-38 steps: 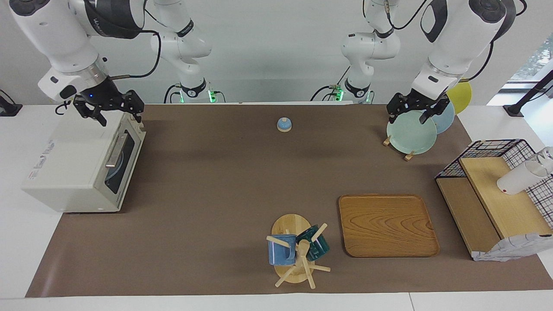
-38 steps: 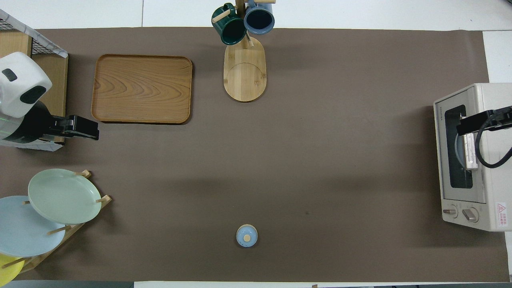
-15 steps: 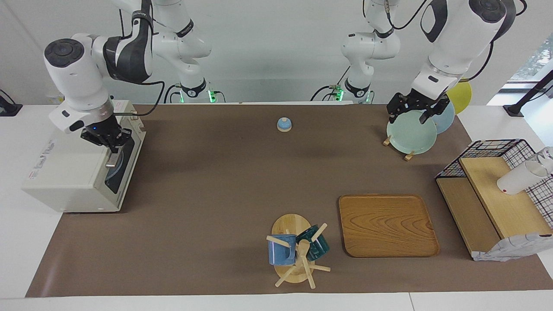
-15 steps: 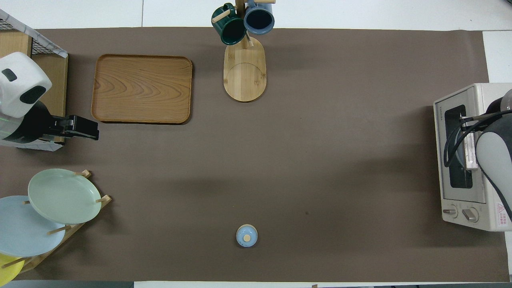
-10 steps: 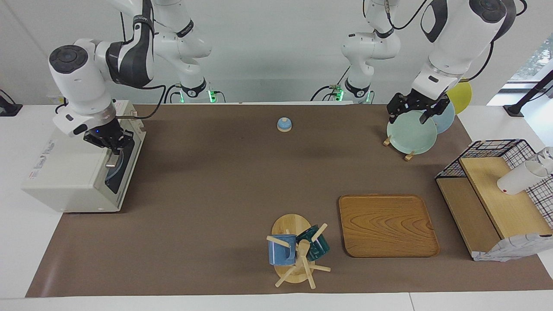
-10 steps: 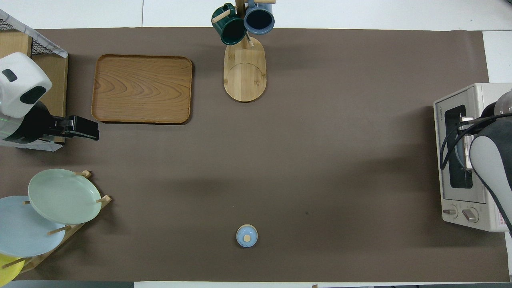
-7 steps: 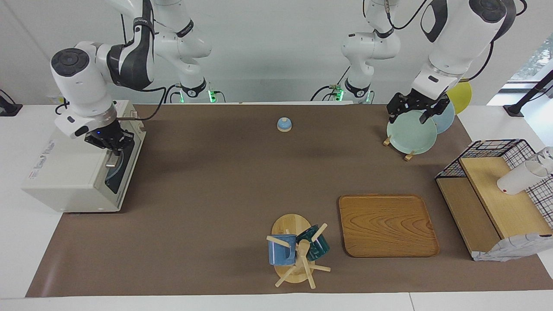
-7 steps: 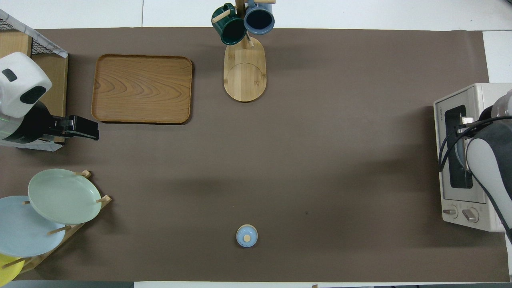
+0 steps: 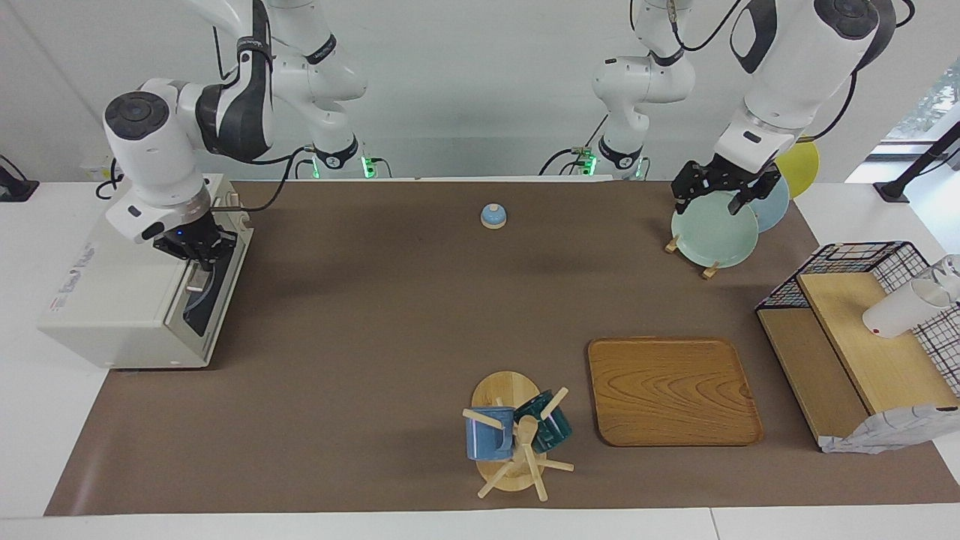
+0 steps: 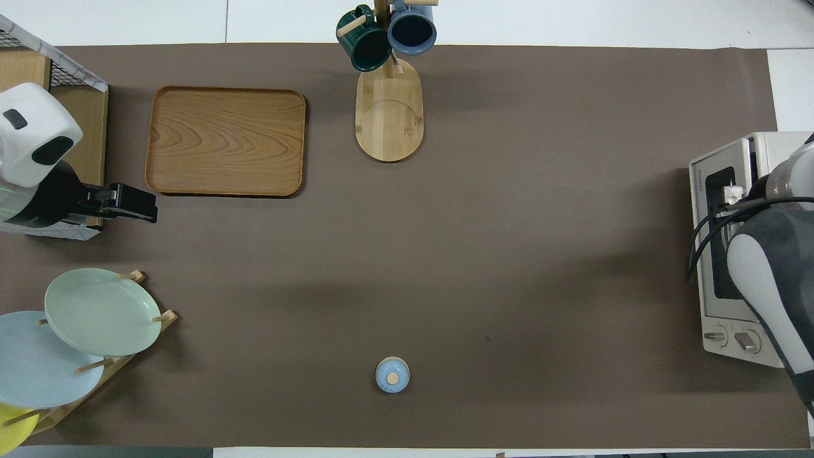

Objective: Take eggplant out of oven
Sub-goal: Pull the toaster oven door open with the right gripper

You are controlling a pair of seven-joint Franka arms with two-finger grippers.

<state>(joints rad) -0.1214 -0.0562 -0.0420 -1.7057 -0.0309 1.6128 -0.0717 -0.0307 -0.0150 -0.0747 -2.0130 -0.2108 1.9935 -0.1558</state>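
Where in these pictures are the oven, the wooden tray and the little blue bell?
oven [image 9: 112, 300], facing view, on its cream top panel.
wooden tray [image 10: 226, 141], overhead view, on the middle of its bare floor.
little blue bell [image 9: 493, 217], facing view, on its blue dome.

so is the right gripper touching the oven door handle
Touching: in the facing view the right gripper sits on the oven door's handle, no gap showing.

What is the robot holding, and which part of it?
The right gripper is at the oven door's metal bar handle, but whether it grips it cannot be told. The left gripper holds nothing above the plates.
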